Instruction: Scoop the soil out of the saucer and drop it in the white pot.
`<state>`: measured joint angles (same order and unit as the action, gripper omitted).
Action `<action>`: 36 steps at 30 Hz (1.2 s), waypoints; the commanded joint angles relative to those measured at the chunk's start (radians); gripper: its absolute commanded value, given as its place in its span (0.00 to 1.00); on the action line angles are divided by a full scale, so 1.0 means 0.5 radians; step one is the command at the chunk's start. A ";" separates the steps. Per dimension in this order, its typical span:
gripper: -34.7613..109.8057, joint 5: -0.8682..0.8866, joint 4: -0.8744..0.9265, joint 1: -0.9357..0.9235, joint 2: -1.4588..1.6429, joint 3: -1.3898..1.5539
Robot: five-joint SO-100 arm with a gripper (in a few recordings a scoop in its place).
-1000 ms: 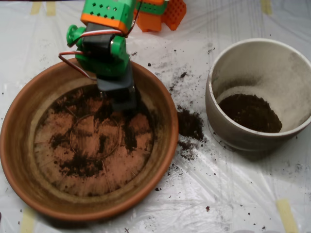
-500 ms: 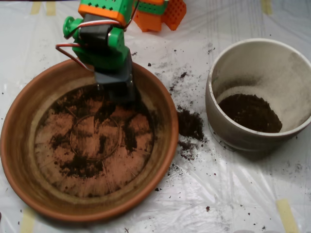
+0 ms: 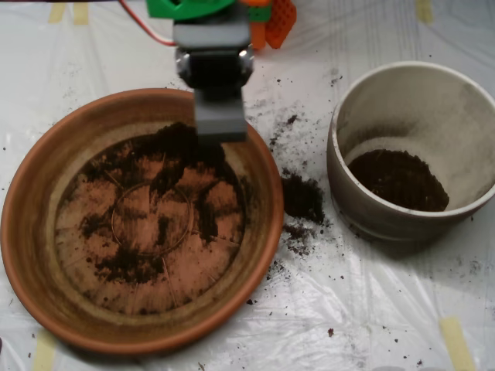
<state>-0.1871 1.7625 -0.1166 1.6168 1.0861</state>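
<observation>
Hanging over the saucer's (image 3: 31, 232) far rim, the scoop (image 3: 220, 124) is clear of the soil (image 3: 174, 143); whether the fingers are released or clenched I cannot tell. Soil seems light and crumbly, so dig under the far heap. The white pot (image 3: 363, 209) stands right.

Arm reached in from the table's top edge, grey scoop (image 3: 220, 124) pointed straight down, green wrist housing (image 3: 186, 8) seen above it
</observation>
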 commanded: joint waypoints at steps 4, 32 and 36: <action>0.24 0.000 0.080 0.476 -0.150 -0.568; 0.57 0.245 -0.273 0.313 0.153 -0.212; 0.58 0.276 -0.313 -0.083 0.184 -0.012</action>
<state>-0.0537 1.6352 -0.0215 1.6030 1.0308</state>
